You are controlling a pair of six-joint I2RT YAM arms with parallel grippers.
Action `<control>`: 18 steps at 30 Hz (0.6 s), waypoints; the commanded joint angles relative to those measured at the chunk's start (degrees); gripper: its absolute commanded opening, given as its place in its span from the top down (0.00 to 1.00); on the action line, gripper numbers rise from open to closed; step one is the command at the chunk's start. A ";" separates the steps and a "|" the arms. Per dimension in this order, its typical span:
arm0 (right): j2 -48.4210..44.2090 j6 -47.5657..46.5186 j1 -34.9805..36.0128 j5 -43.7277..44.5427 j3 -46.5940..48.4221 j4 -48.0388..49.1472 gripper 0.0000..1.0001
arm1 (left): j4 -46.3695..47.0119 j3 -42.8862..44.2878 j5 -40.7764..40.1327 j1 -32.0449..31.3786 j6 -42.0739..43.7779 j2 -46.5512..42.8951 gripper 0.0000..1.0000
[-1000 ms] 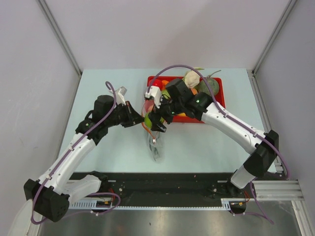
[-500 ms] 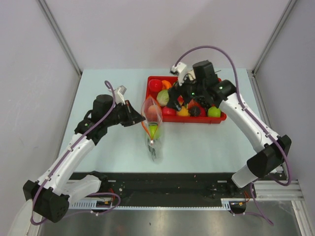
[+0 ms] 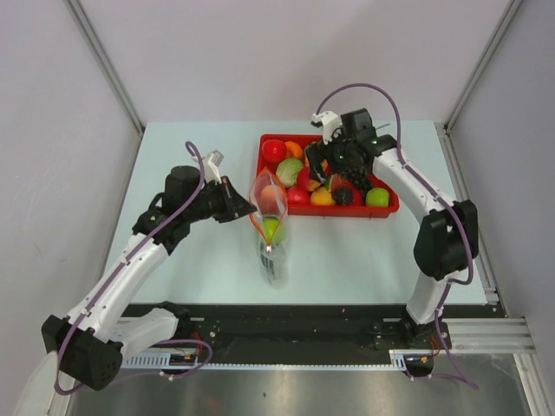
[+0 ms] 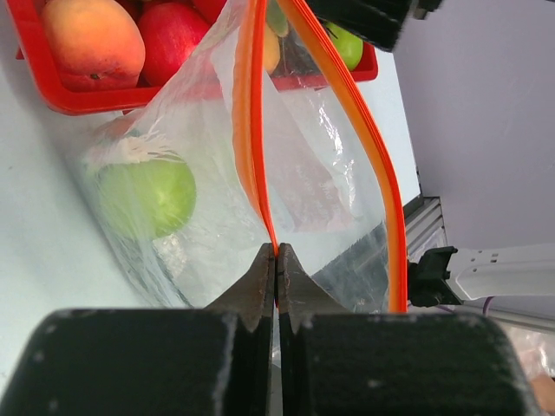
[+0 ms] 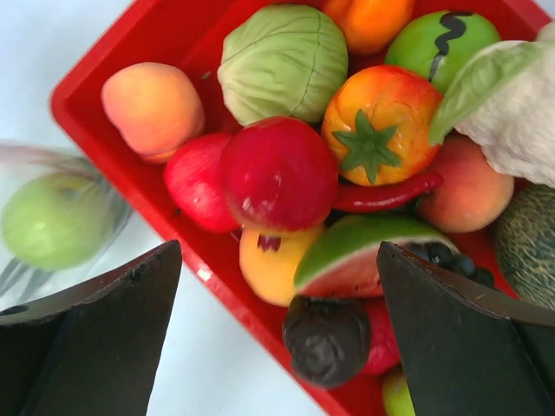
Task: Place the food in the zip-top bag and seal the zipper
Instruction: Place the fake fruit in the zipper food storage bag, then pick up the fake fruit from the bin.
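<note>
- Jaws, left gripper (image 4: 276,260): pressed flat together, pinching the zipper (image 4: 253,130) at the fold where its two orange-red tracks meet.
- Jaws, right gripper (image 5: 277,251): spread wide, with nothing between them and touching nothing.
- Surface and room: pale blue-green table (image 3: 173,156), enclosed by plain pale walls (image 3: 260,61).
- Zip-top bag (image 4: 321,173): clear and crinkled, starting at the left jaws' tips. Its mouth gapes upward, with the zipper tracks bowed apart into a loop. The long axis runs from that mouth, beyond the left fingertips, back toward the near table edge, where the bag's bottom rests on the table.
- Green apple (image 4: 147,195): inside the bag, just past the left jaws and below the open mouth. It also shows at the far left of the right wrist view, well outside the right jaws.
- Red tray (image 5: 165,35): directly beneath the open right jaws and just beyond the bag's mouth.
- Food in the tray, under the right jaws: red apple (image 5: 277,173) centred between the fingers, then cabbage (image 5: 282,61), peach (image 5: 152,108), tomato (image 5: 377,121), chilli (image 5: 386,195) and watermelon slice (image 5: 364,251).
</note>
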 commanded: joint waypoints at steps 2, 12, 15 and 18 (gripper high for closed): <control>4.54 0.20 1.95 2.61 1.25 6.40 0.00 | 1.09 2.45 -0.37 -0.26 1.16 0.10 1.00; 10.44 -1.12 3.89 4.02 1.60 7.28 0.03 | 1.09 1.66 -0.19 -0.26 1.24 0.10 1.00; 10.44 -1.30 4.15 3.85 1.87 6.58 0.09 | 0.82 1.66 -0.19 -0.26 1.51 -0.07 1.00; 8.51 -0.95 3.36 3.14 2.22 5.26 0.24 | 0.21 1.84 -0.72 -0.26 2.03 -0.16 0.99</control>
